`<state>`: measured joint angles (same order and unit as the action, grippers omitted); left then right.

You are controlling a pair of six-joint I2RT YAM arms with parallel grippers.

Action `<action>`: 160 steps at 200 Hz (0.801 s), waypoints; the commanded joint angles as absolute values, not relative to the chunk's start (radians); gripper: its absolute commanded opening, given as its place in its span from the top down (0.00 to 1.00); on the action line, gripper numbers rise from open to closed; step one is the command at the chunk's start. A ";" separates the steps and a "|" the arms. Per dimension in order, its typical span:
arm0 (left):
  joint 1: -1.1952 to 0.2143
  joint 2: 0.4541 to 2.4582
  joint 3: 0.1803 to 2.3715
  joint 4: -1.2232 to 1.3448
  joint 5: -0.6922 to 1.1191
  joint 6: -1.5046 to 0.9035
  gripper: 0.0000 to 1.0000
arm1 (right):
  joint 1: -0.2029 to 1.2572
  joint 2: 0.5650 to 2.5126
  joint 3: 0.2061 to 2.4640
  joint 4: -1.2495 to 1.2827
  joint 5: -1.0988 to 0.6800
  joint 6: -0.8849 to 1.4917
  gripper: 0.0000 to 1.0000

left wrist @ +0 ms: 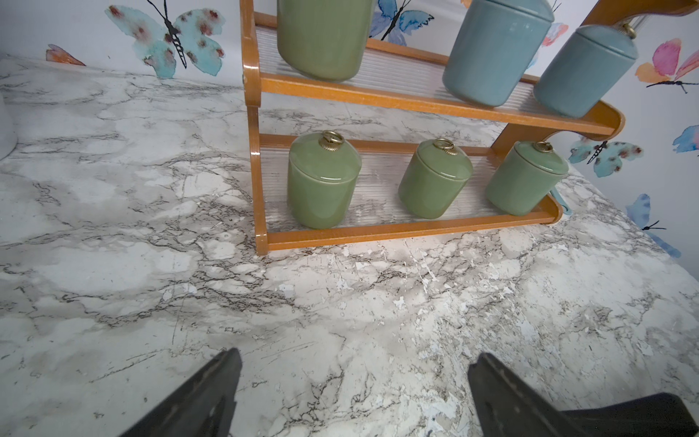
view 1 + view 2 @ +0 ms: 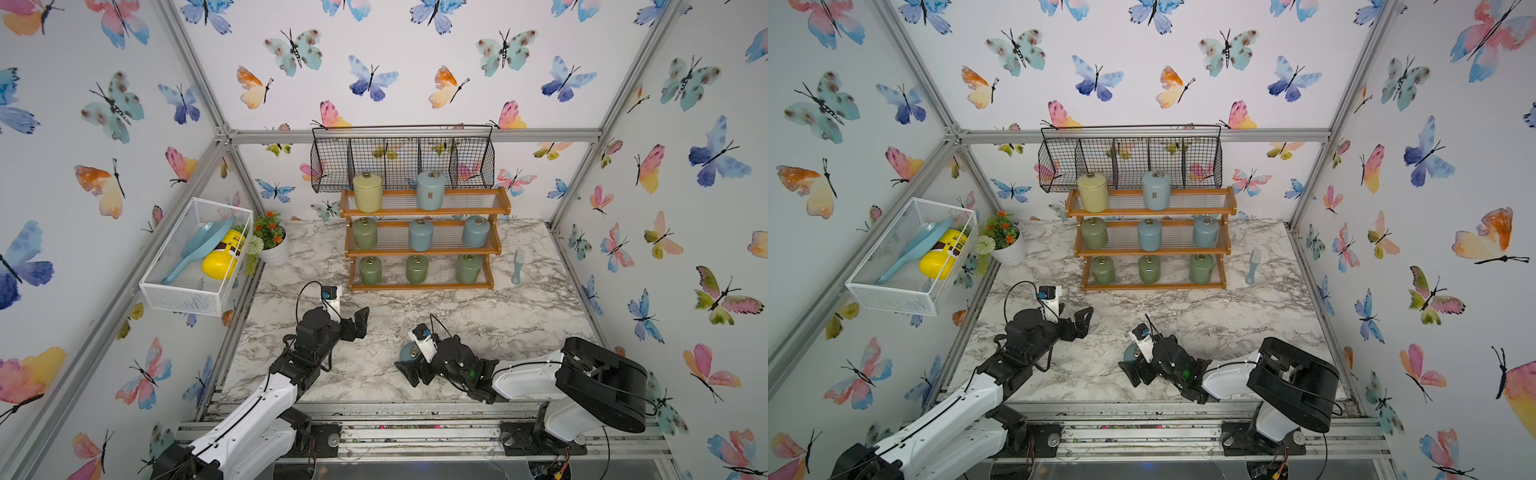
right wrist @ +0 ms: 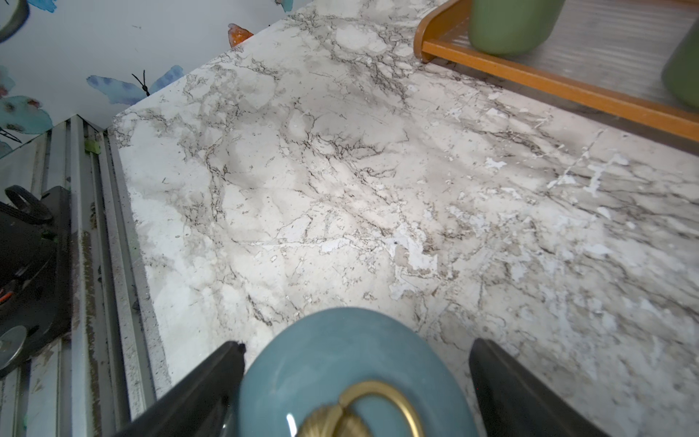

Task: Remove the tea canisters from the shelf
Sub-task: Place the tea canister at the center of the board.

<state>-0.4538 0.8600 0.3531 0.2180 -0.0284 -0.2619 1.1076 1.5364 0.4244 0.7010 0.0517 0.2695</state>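
Toward the front edge of the surface (image 2: 478, 316), the right end effector (image 3: 357, 342) stands wide open around an upright pale blue tea canister (image 3: 321, 359). One finger (image 3: 204, 389) may be touching it; the other stands clear. The left end effector (image 1: 355, 353), wide open and empty, hovers nearer the left edge. At the far edge the shelf (image 2: 415, 212) holds eight more:
- **Bottom tier:** three green canisters (image 2: 417, 269).
- **Middle tier:** a green canister (image 2: 365, 233) and two pale blue canisters (image 2: 420, 235).
- **Top tier:** a pale yellow canister (image 2: 367, 193) and a pale blue canister (image 2: 431, 191).
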 commanded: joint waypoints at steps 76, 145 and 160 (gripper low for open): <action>-0.456 0.844 0.354 0.201 -0.044 -0.254 0.02 | 1.124 1.443 0.441 0.464 0.101 0.270 0.14; -0.457 0.847 0.357 0.205 -0.043 -0.246 0.02 | 1.124 1.452 0.472 0.418 0.084 0.268 0.06; -0.456 0.847 0.374 0.187 -0.043 -0.240 0.02 | 1.124 1.435 0.480 0.407 0.088 0.274 0.01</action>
